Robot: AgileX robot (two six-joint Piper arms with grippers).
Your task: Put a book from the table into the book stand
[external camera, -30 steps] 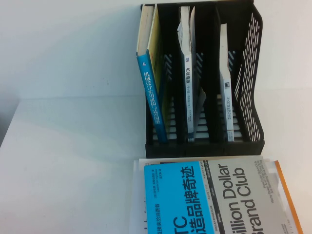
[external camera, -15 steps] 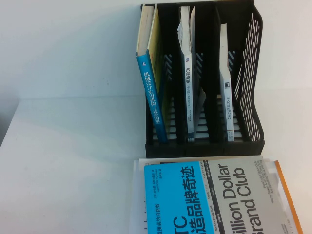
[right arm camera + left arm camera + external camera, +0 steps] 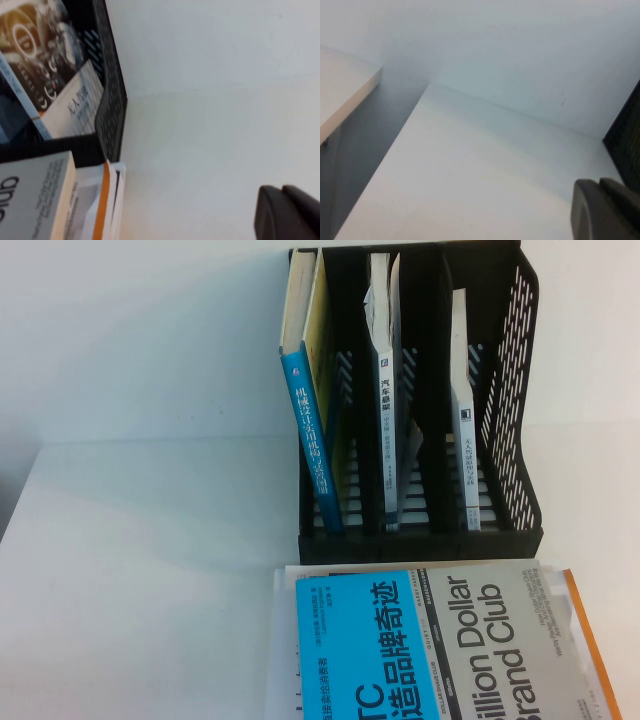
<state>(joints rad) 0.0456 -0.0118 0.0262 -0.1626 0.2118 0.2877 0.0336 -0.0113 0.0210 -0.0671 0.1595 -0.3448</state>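
The book (image 3: 440,645) lies flat on the white table (image 3: 150,570) just in front of the black book stand (image 3: 515,400); its cover is half bright blue, half grey with "Billion Dollar Brand Club". Its grey edge also shows in the right wrist view (image 3: 35,200). It lies on top of an orange-edged book (image 3: 590,640). Neither arm shows in the high view. My left gripper (image 3: 605,210) hangs over bare table left of the stand, fingers together and empty. My right gripper (image 3: 287,212) hangs over bare table right of the stand (image 3: 112,110), fingers together and empty.
The stand holds a blue-spined book (image 3: 312,440) leaning in the left slot, a white book (image 3: 385,390) in the middle and a thin white one (image 3: 465,440) in the right. A white wall rises behind the table. A second table edge (image 3: 345,100) shows in the left wrist view.
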